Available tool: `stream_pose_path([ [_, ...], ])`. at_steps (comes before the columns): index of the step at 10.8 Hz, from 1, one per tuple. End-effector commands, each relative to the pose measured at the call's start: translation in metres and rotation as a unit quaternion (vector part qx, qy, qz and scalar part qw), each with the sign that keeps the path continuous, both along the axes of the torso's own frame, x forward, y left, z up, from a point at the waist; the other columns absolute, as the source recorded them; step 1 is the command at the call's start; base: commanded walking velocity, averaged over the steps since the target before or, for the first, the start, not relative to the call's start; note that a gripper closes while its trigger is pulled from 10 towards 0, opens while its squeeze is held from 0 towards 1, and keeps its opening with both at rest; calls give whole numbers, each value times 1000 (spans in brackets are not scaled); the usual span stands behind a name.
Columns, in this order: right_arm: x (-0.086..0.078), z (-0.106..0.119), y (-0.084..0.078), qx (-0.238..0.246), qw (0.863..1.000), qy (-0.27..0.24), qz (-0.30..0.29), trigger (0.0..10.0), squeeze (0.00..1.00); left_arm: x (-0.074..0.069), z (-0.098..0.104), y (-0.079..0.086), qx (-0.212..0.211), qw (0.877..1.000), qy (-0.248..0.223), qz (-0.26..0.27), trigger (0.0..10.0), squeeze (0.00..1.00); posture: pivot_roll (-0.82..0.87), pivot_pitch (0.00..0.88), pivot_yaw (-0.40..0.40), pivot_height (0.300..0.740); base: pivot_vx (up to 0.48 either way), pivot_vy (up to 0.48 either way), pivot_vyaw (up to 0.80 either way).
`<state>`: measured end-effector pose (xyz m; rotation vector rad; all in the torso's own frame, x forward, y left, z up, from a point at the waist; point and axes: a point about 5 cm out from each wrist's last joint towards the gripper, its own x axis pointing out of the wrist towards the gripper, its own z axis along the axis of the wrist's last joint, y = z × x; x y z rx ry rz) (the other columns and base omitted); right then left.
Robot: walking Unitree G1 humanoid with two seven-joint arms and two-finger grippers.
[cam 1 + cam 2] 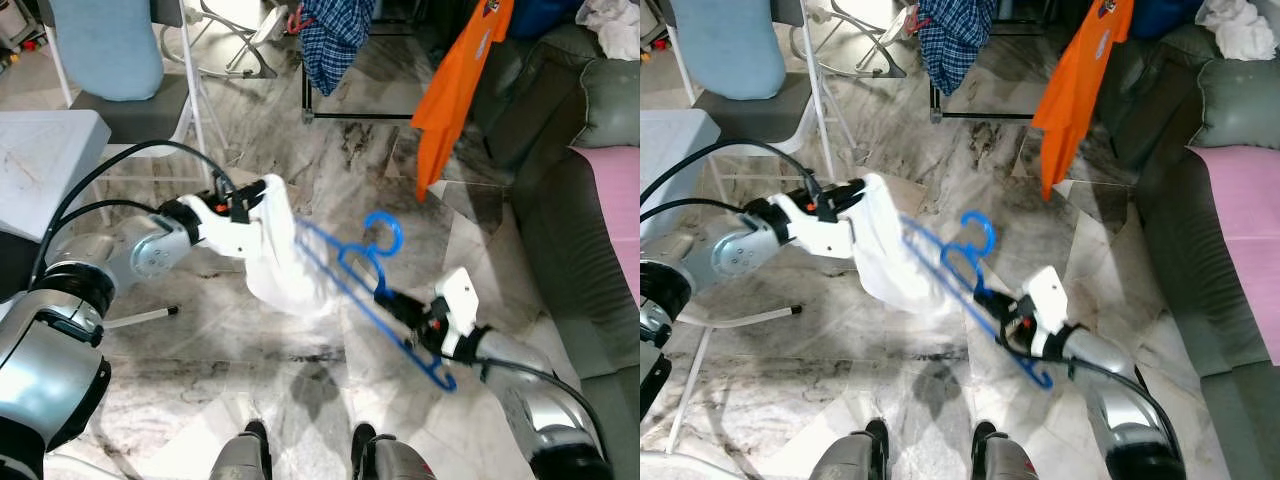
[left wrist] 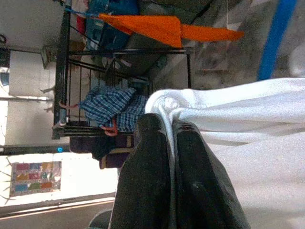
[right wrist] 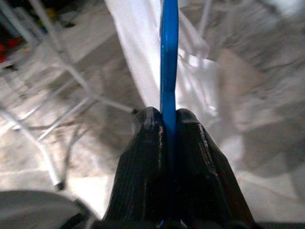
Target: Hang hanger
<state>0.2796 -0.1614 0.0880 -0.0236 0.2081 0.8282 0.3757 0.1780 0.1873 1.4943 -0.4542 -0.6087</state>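
blue hanger (image 1: 372,283) in right gripper (image 1: 400,305) (clamped)

Light: I see even daylight, brightest at the upper left of the head views.
Blur: my right wrist view's background smears.
Glare: left wrist view's lower left blows out.

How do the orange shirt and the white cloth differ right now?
The orange shirt hangs free by the couch; the white cloth is pinched in the left gripper. The shirt is on its own hanger here; the cloth is partly on the blue hanger, which the right gripper clamps. Both droop limp above the floor.
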Motion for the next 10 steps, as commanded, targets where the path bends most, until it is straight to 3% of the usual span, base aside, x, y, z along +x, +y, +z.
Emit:
stream_pose_path([
  [1,-10,0,0,1,999,13,35,10000,0,1,6,8,7,1000,-13,9,10000,0,0,244,40,740,0,0,0],
  [5,-22,2,-10,-9,998,36,59,10000,0,2,4,8,3,1000,-15,15,10000,0,-9,251,41,740,0,0,0],
  [8,-26,-2,4,-6,995,50,84,10000,0,0,6,1,-17,1000,-20,-11,10000,0,-6,258,46,740,0,0,0],
  [10,-26,-9,5,-7,995,58,78,10000,0,-5,11,-10,-62,997,-12,-51,10000,0,-4,262,53,740,0,0,0],
])
